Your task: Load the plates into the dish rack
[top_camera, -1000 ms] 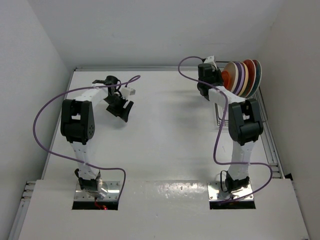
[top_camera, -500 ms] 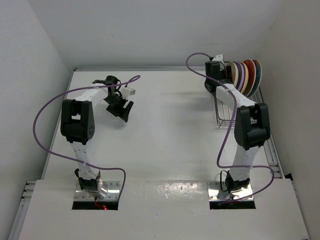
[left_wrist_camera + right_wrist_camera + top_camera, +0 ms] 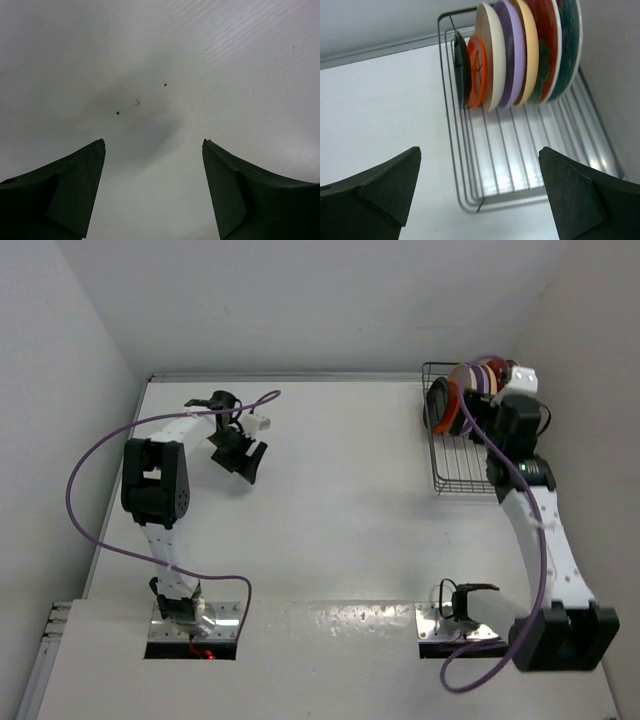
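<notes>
The dish rack (image 3: 485, 150), a dark wire basket, stands at the table's far right (image 3: 455, 465). Several plates (image 3: 472, 388) stand upright on edge in its far end. From left to right they are a small black plate (image 3: 461, 62), a small orange plate (image 3: 476, 70), a cream plate (image 3: 490, 55), a lavender plate (image 3: 512, 55), a pale yellow plate (image 3: 530, 50) and two red and teal plates (image 3: 555, 45). My right gripper (image 3: 480, 148) hangs open and empty over the rack's near half (image 3: 503, 422). My left gripper (image 3: 154, 142) is open and empty above bare table at the far left (image 3: 240, 462).
The right wall (image 3: 590, 440) runs close beside the rack and the rear wall (image 3: 300, 300) lies just behind it. A purple cable (image 3: 90, 470) loops off each arm. A few dark specks (image 3: 117, 112) mark the table under the left gripper.
The right gripper has opened and drawn back from the plate row, and its arm has swung out to the right. The black plate now shows at the row's left end. The left arm has stayed put.
</notes>
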Tool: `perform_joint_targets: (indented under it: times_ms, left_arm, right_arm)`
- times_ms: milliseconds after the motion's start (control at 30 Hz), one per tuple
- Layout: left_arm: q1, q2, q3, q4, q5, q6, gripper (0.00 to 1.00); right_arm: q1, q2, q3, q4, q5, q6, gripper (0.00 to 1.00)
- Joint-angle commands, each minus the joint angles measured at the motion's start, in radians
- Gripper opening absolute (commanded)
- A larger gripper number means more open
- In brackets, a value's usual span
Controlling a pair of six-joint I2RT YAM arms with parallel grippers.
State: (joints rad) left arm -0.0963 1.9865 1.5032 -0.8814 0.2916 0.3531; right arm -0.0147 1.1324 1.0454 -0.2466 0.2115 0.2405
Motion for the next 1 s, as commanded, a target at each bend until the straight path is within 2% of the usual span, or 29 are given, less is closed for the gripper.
perform_joint_targets:
  times_ms: [0, 33, 67, 167, 233, 333, 600, 967]
  left_arm:
    - [0.000, -0.051, 0.038, -0.002, -0.011, -0.009, 0.84]
    - [-0.014, -0.051, 0.038, -0.002, -0.020, -0.019, 0.85]
    - [-0.026, -0.051, 0.048, -0.002, -0.020, -0.019, 0.85]
    - [-0.039, -0.042, 0.048, -0.002, -0.020, -0.019, 0.89]
    - [-0.065, -0.041, 0.038, 0.007, -0.020, -0.019, 0.94]
    - [-0.100, -0.032, 0.038, 0.007, -0.029, -0.028, 0.96]
    - [-0.164, -0.032, 0.005, 0.027, -0.060, -0.028, 0.97]
    - [-0.184, -0.052, -0.015, 0.036, -0.091, -0.028, 0.97]
  right_arm:
    - [-0.039, -0.121, -0.178, -0.110, -0.135, 0.179, 1.00]
    - [-0.044, -0.144, -0.200, -0.141, -0.109, 0.198, 1.00]
    - [-0.042, -0.193, -0.218, -0.242, -0.013, 0.221, 1.00]
    - [-0.047, -0.255, -0.303, -0.362, 0.064, 0.313, 1.00]
    - [-0.047, -0.285, -0.346, -0.394, 0.081, 0.350, 1.00]
    - [-0.047, -0.303, -0.383, -0.454, 0.140, 0.431, 1.00]
    - [-0.045, -0.240, -0.384, -0.569, 0.081, 0.419, 1.00]
    - [-0.047, -0.260, -0.398, -0.530, 0.068, 0.419, 1.00]
